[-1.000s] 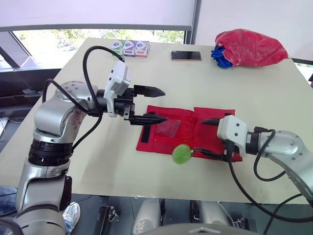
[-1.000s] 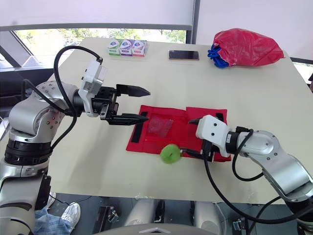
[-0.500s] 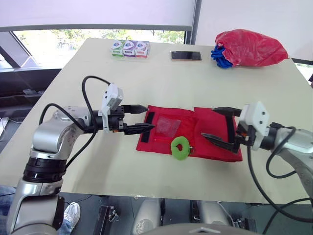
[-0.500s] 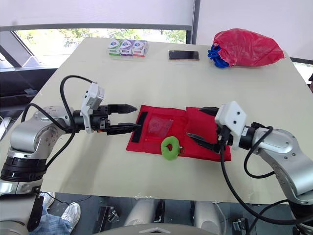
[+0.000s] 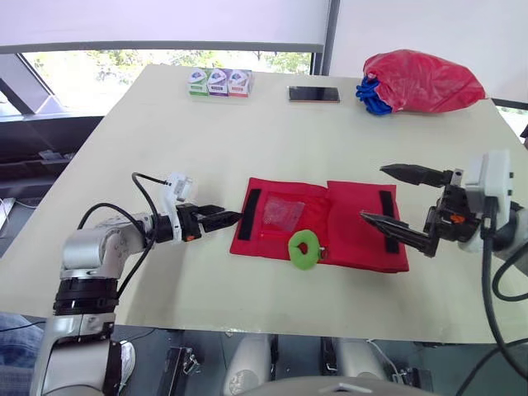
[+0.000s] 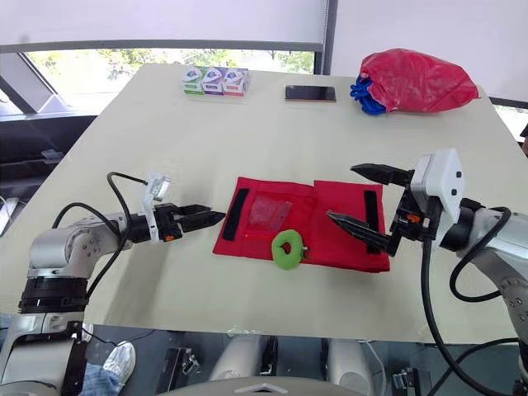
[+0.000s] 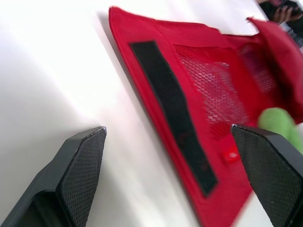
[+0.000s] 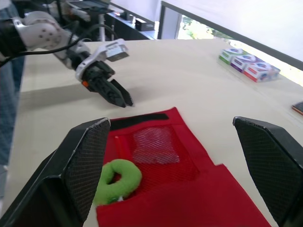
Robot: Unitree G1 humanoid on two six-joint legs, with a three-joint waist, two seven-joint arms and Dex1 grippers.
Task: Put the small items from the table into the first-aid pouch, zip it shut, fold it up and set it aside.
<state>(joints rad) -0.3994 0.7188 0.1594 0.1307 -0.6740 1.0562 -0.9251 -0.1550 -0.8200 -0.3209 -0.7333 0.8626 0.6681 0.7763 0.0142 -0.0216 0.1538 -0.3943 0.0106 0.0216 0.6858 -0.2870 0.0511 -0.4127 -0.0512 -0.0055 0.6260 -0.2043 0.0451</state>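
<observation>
Pale and smooth, the counter (image 5: 346, 140) carries the red first-aid pouch (image 5: 346, 239) at its middle, unfolded flat with its inner side up. Along the far edge sit three small boxes (image 5: 218, 82) at 11 o'clock, a phone (image 5: 313, 93) at 12 and a red bag (image 5: 421, 80) at 1. A green ring (image 5: 304, 249) lies on the pouch's 6 o'clock edge, touching the cloth. A clear packet (image 5: 283, 213) sits under the mesh pocket towards 10 o'clock.

The left gripper (image 5: 234, 218) is low at the pouch's 9 o'clock, just beside its edge, jaws parted and empty. The right gripper (image 5: 374, 193) hangs over the 3 o'clock end, jaws spread wide, grasping nothing.

The pouch looks like thin, limp cloth. It is probably light, likely to drag across the smooth top and to sag when lifted. A pinch at a corner or along the black fastening strip (image 5: 249, 203) should serve, with the other jaws pinning it down. The ring appears soft, squashy and light; taking it across its band seems safest, since it may roll.

The zip is hard to trace, though a small red tab beside the ring may be its pull. Whether the ring is partly tucked into the pocket cannot be told. The right gripper's lower finger covers part of the second strip, and the packet's contents are unreadable.
</observation>
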